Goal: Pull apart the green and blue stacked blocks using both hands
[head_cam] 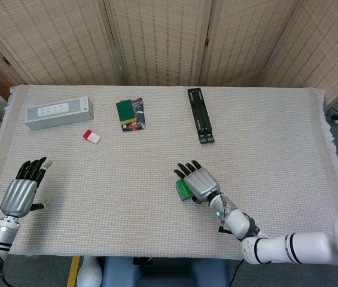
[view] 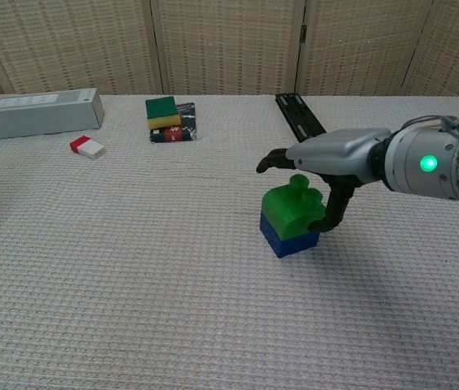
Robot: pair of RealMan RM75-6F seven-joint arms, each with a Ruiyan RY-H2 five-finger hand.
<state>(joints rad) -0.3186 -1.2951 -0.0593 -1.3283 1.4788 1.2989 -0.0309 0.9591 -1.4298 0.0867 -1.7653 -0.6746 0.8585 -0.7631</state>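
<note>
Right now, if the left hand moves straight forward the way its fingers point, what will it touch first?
Probably nothing close: the left hand points up the cloth toward the grey box, with bare cloth between. That box looks first in line, though depth is uncertain.

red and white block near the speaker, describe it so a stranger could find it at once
Start at the long grey speaker box at the table's far left. Just in front of its right end lies the small block, alone on the cloth. It is half red, half white, unlike the green sponge further right.

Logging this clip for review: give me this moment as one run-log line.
right hand: over green block, thumb at its side | blocks: stacked on blue block | left hand: open, away
</note>
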